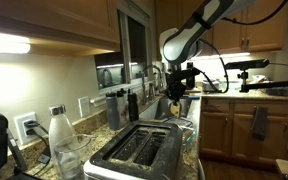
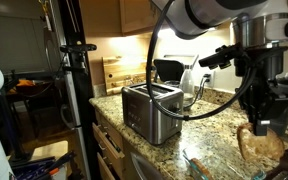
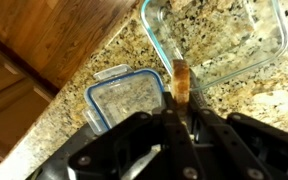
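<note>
Since the gripper has its two fingers pressed onto the flat sides of a slice of bread, pinching it near one edge so that the rest stands out beyond the tips, the step in hand is, as I judge it, to carry this slice safely above the counter. In the wrist view the slice hangs in the air over the granite, between a glass container and a blue-rimmed lid, and it seems to touch neither of them. Bread is soft and breaks easily, so the squeeze should not become harder than it is; more force would only crush the crumb. It is better to hold the slice with its thin edge pointing down, so that its weight pulls along the fingers and does not bend it. Every movement should be slow and without a sudden turn of the wrist, because a small part only is gripped and the slice could swing or tear. The rim of the container is near, so the lower edge needs some clearance. A toaster stands well apart on the same counter.
</note>
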Controlling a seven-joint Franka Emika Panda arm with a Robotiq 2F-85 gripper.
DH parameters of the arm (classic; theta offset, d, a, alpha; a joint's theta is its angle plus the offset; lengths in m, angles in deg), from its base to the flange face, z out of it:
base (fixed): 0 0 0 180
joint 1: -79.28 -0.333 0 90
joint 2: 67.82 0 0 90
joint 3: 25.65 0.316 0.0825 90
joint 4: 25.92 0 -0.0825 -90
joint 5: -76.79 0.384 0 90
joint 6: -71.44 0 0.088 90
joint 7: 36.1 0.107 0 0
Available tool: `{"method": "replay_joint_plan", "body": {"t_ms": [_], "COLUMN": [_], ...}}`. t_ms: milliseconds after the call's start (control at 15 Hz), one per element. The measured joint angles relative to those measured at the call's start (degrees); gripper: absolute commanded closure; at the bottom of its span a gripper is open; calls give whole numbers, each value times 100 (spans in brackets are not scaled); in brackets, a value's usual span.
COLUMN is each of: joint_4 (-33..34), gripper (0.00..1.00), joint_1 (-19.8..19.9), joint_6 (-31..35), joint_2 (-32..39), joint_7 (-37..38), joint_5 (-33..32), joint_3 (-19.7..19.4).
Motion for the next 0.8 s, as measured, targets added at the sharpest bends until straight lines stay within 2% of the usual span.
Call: {"method": "replay_joint_plan", "body": {"t_ms": [400, 800], "joint_4": [-508, -1172], "gripper": [90, 90], "joint_1": [-123, -122], "joint_6": [-374, -842], "joint_2": [-702, -1839], "joint_7": [1304, 2215], "joint_5": [-284, -285], "joint_3": [54, 457]}}
